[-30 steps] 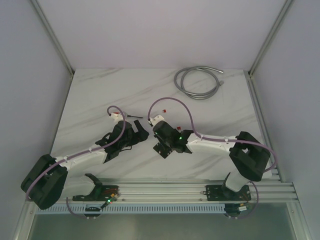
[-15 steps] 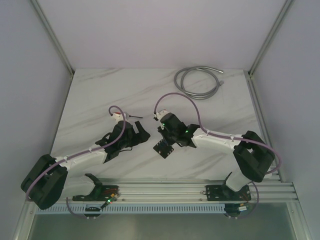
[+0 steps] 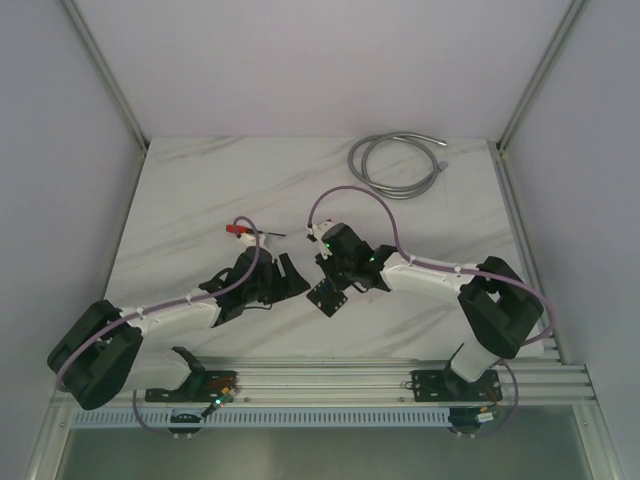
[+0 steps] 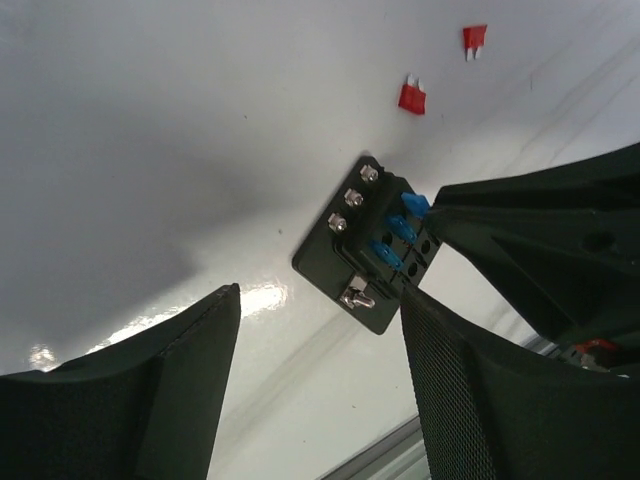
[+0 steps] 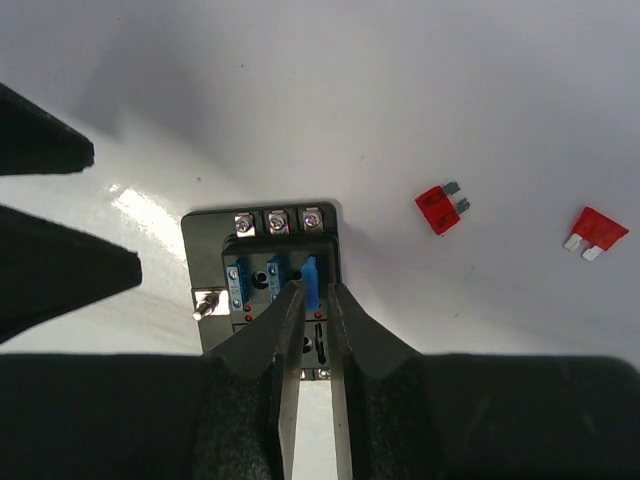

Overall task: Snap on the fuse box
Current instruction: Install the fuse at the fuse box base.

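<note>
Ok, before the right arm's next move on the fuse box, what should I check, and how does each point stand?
1. The box lies flat on the table: ok.
2. The right pincer is shut on the blue fuse over its slot: ok.
3. That fuse is fully seated: cannot tell.
4. The left pincer steadies the box: not ok, it is open and holds nothing.
5. The two red fuses lie clear of the box: ok.
</note>
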Tool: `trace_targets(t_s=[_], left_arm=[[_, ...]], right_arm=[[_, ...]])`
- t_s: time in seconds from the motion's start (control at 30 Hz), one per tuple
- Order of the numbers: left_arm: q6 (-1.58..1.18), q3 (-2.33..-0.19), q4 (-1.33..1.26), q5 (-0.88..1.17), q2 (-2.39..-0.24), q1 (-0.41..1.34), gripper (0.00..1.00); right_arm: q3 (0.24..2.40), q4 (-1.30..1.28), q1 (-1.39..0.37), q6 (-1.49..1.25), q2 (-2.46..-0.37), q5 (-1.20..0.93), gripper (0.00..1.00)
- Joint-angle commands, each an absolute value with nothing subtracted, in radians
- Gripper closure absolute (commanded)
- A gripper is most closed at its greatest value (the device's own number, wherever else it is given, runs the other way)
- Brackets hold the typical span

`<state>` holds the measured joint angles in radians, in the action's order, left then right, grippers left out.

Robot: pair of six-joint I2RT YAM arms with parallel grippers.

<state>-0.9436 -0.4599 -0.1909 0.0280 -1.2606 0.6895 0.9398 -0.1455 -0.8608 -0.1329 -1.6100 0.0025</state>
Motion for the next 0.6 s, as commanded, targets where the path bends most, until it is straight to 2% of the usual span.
trace_targets(t_s=[0.0, 0.33, 0.57], left_arm=[[-0.98, -0.46, -0.213, 0.051, -1.29, 0.722, 0.27], [-1.024, -0.499, -0.235, 0.049, -1.403, 0.777, 0.38], [-1.036, -0.516, -0.239, 0.046, -1.481, 0.781, 0.47]], right_arm=[[0.974, -0.153, -0.855, -0.12, -1.629, -0.014, 0.8], [0.999, -0.215, -0.854, -0.11, -1.653, -0.025, 0.92], [1.021, -0.305, -0.856, -0.119, -1.692, -0.004, 0.93]])
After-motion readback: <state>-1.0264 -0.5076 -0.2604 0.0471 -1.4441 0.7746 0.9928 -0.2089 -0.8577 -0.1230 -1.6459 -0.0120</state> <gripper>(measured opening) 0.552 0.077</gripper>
